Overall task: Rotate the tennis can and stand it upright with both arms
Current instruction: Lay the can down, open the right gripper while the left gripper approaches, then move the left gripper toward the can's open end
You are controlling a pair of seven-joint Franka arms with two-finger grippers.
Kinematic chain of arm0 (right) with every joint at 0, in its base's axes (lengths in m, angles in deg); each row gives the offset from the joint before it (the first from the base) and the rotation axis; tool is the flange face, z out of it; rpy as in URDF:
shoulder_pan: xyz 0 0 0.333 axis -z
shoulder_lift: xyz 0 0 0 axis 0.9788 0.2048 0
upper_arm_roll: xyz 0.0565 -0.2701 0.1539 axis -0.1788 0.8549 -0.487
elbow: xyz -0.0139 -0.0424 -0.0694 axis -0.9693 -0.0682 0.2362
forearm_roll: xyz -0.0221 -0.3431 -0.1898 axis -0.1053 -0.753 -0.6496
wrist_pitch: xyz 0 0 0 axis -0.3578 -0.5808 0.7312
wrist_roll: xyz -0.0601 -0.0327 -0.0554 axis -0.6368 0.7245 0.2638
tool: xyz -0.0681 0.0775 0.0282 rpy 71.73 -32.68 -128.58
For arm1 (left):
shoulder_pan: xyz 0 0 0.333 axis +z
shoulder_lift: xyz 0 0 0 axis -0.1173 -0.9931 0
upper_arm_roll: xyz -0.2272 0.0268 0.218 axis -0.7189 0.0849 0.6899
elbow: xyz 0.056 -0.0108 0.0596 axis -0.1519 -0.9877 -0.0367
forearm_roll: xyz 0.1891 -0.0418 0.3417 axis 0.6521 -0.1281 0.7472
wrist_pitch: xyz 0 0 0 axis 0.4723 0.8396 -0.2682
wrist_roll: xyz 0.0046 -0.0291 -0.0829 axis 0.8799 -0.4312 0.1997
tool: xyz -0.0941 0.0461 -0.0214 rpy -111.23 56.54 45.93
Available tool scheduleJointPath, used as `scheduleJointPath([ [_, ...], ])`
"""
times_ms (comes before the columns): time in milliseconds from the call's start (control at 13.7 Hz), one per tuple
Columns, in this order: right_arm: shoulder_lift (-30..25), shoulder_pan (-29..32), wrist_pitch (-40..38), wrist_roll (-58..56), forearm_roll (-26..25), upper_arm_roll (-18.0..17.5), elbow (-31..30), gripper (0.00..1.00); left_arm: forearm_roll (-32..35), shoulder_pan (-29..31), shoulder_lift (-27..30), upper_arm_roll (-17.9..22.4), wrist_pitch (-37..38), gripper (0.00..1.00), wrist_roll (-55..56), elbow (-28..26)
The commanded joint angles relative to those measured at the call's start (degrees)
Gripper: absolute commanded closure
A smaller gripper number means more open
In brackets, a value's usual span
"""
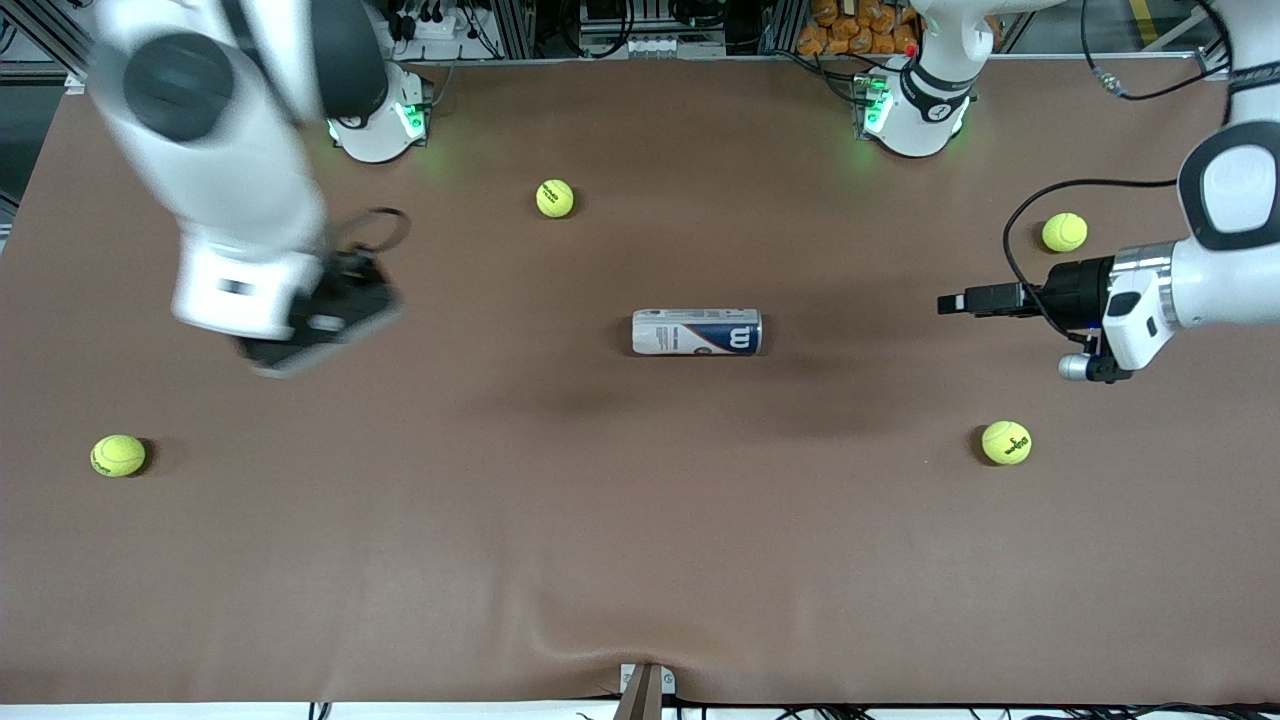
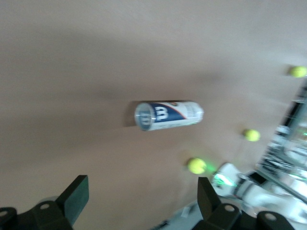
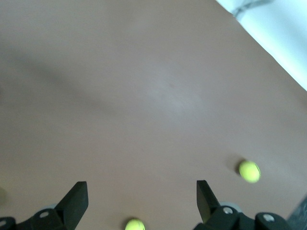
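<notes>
Tennis balls (image 1: pixel 118 455) | tennis can (image 1: pixel 697 332) flat | left hand (image 2: pixel 143 199), right hand (image 3: pixel 141 199) agape

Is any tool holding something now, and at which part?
Nothing is held. The left tool and right tool are open and empty; the tennis can lies untouched.

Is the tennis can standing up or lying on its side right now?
On its side. The tennis can lies lengthwise on the table, its round end facing the left gripper.
</notes>
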Motion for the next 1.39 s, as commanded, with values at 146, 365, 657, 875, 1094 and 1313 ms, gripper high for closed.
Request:
scheduleJointPath([
  [146, -7.7, 11.4, -4.0, 3.7, 2.3, -1.2, -1.3, 0.0, -9.6, 0.5, 0.4, -0.7, -6.5, 0.0, -7.1, -10.2],
  [365, -9.5, 18.7, -4.6, 10.2, 5.9, -1.4, -2.1, 0.0, -19.0, -0.2, -1.7, -1.1, -10.1, 0.0, -17.0, -16.5],
  [657, -14.6, 27.8, -0.1, 10.0, 12.4, -1.4, -11.1, 0.0, -25.7, -0.3, -8.4, -1.8, -10.4, 0.0, -25.9, -17.2],
  [875, -18.0, 29.4, -0.2, 10.4, 14.6, -1.5, -15.0, 0.0, -31.6, -0.3, -12.7, -4.8, -12.6, 0.0, -31.6, -17.3],
  [1094, -19.7, 28.4, -2.6, 13.1, 14.6, -1.9, -15.3, 0.0, -33.7, -2.3, -13.7, -5.0, -12.9, 0.0, -31.7, -17.2],
  [1313, -20.4, 27.4, -3.3, 13.2, 14.6, -2.0, -15.4, 0.0, -36.9, -5.2, -16.1, -5.0, -14.9, 0.0, -31.7, -17.0],
])
